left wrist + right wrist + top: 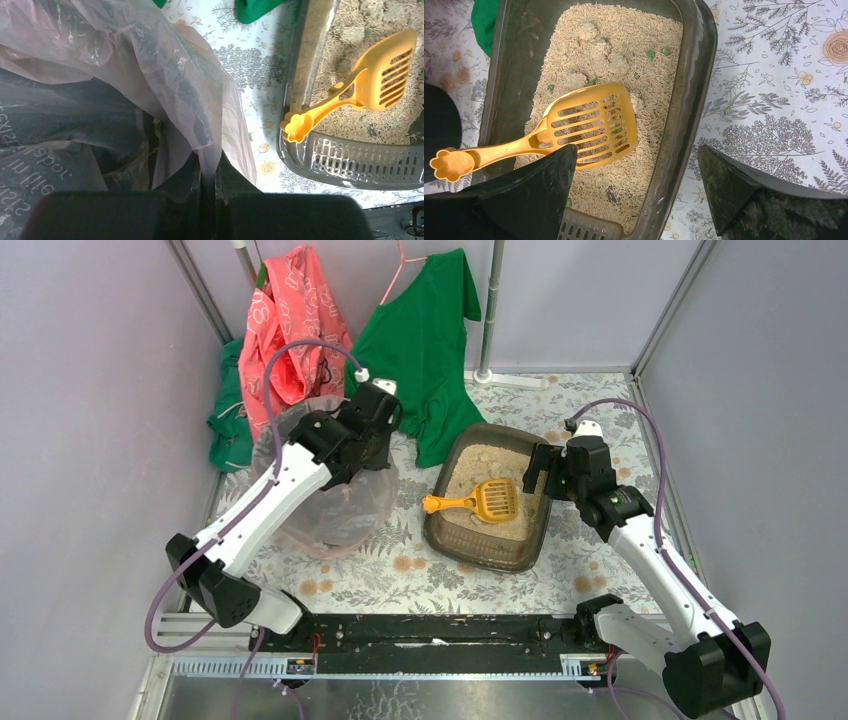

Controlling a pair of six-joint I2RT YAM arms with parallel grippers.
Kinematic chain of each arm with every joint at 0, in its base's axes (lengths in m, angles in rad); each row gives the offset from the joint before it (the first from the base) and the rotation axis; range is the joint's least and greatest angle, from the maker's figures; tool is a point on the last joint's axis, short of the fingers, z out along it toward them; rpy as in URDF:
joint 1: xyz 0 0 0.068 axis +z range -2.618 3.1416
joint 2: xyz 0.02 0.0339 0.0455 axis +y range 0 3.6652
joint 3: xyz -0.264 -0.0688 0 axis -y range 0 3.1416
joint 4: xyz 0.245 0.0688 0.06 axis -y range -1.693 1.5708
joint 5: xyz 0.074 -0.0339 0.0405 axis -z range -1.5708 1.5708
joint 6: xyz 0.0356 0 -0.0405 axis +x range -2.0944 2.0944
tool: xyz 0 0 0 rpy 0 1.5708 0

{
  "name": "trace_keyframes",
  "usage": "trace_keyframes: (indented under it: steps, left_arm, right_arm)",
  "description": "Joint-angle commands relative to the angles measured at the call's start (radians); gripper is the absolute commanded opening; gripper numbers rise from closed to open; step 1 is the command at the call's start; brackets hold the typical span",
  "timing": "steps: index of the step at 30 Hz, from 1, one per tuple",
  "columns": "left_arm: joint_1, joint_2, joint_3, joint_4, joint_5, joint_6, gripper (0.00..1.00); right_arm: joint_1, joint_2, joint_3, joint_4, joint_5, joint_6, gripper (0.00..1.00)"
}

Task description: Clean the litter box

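Observation:
The litter box point(468, 546) is a dark translucent tray of beige litter at the table's middle right; it also shows in the right wrist view point(696, 75) and the left wrist view point(305, 55). A yellow slotted scoop point(480, 502) lies in it, handle over the left rim point(589, 130) point(365, 90). Pale clumps point(616, 62) lie in the litter beyond the scoop. My right gripper point(545, 470) point(636, 165) is open, straddling the box's right rim. My left gripper point(362, 445) point(209, 175) is shut on the bin's clear bag liner point(190, 95).
The round bin with the bag liner point(335, 515) stands left of the litter box. Green point(425, 340) and pink point(295, 325) garments hang at the back, the green one touching the box's far corner. Grey walls enclose the flowered tabletop point(400, 575).

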Motion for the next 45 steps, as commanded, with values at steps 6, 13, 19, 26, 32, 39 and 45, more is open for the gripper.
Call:
trace_keyframes:
  steps: [6,13,19,26,32,39,45]
  left_arm:
    - [-0.097,0.043,0.049,0.060,0.050,-0.073,0.00]
    - [-0.149,0.033,0.036,0.086,0.045,-0.081,0.00]
    - [-0.149,-0.011,-0.003,0.135,0.047,-0.079,0.13]
    - [-0.148,-0.063,-0.026,0.170,0.042,-0.074,0.51]
    - [-0.149,-0.095,-0.100,0.180,-0.032,-0.079,0.62]
    - [-0.150,-0.200,-0.108,0.264,-0.109,-0.037,0.63]
    - [-0.149,-0.298,-0.134,0.366,-0.139,0.020,0.70]
  right_arm:
    - [-0.001,-0.014,0.007,0.026,-0.015,0.004,0.98]
    - [-0.001,0.006,0.010,0.026,-0.013,0.003,0.98]
    - [-0.001,-0.006,0.051,-0.018,-0.013,0.017,0.98]
    - [-0.001,-0.055,0.047,-0.066,-0.024,0.019,0.98]
    - [-0.001,-0.073,0.051,-0.089,-0.035,0.008,1.00]
    - [-0.001,-0.098,0.054,-0.072,-0.073,-0.016,1.00]
    - [0.047,-0.001,0.088,-0.033,-0.073,-0.037,1.00]
